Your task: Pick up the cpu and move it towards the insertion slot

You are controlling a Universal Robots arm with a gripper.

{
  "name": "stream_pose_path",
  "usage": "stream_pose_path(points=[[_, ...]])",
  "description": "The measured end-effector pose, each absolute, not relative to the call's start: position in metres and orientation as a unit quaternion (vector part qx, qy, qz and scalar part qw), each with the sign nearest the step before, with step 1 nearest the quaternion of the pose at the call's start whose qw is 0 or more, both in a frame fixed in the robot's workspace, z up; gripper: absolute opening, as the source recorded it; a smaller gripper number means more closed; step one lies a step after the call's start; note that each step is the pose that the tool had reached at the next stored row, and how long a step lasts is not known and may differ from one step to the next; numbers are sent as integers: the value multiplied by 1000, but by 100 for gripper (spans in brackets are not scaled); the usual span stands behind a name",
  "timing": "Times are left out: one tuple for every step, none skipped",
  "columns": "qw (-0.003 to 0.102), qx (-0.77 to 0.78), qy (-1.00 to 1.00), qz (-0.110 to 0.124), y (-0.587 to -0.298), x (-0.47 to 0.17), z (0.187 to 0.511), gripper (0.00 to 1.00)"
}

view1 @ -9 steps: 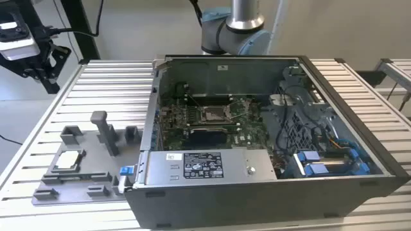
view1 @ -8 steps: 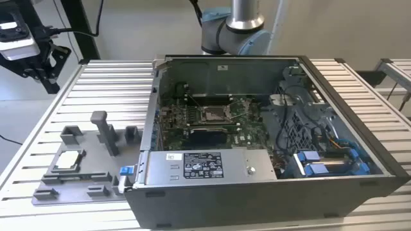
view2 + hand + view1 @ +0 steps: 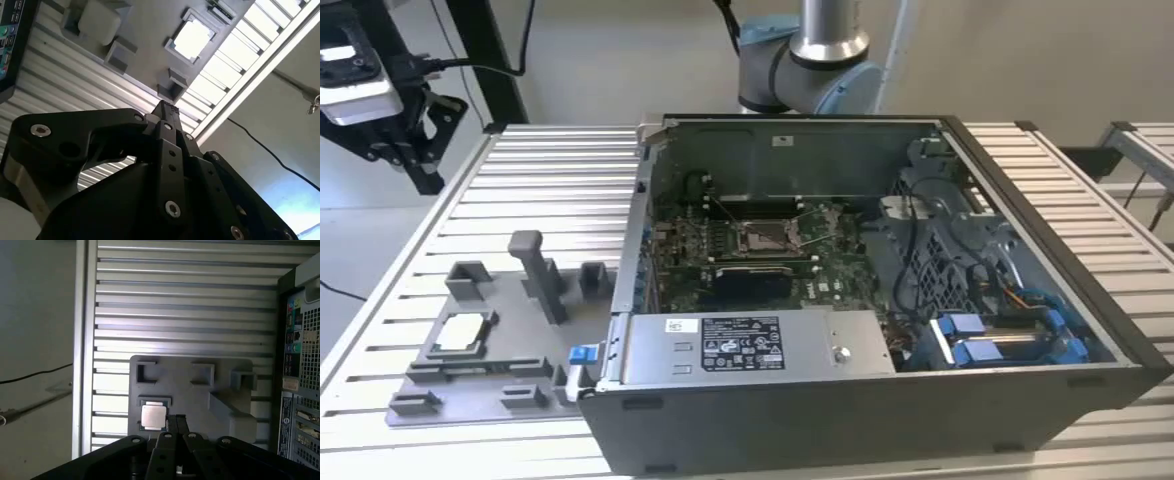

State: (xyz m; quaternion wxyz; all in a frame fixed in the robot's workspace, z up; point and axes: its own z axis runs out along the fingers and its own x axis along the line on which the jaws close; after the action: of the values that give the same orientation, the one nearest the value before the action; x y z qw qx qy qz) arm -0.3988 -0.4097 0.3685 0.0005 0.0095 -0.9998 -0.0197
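While square silvery cpu [image 3: 152, 416] sits in grey plastic fixture [image 3: 200, 396], black end effector [image 3: 177, 420] is pressed together, w/ nothing held.

The black gripper [image 3: 164, 106] looms in the foreground, its fingers drawn together into one narrow tip at mid-frame, holding nothing. Beyond it a grey fixture plate [image 3: 145, 25] lies on the ribbed metal table [image 3: 55, 75]. The cpu [image 3: 192, 39], glaring white, sits in the plate's square recess, well apart from the tip. A black cable [image 3: 260, 147] trails across the floor.
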Motion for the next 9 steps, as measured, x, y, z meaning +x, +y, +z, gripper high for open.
stream_pose_path(points=[[0,10,-1000,-20,-410,-399,368,0],[0,10,-1000,-20,-410,-399,368,0],[0,10,-1000,-21,-410,-399,368,0],[0,10,-1000,-21,-410,-399,368,0],[0,10,-1000,-21,-410,-399,368,0],[0,10,-1000,-21,-410,-399,368,0],[0,10,-1000,-21,-410,-399,368,0],[0,10,-1000,-21,-410,-399,368,0],[0,10,-1000,-21,-410,-399,368,0]])
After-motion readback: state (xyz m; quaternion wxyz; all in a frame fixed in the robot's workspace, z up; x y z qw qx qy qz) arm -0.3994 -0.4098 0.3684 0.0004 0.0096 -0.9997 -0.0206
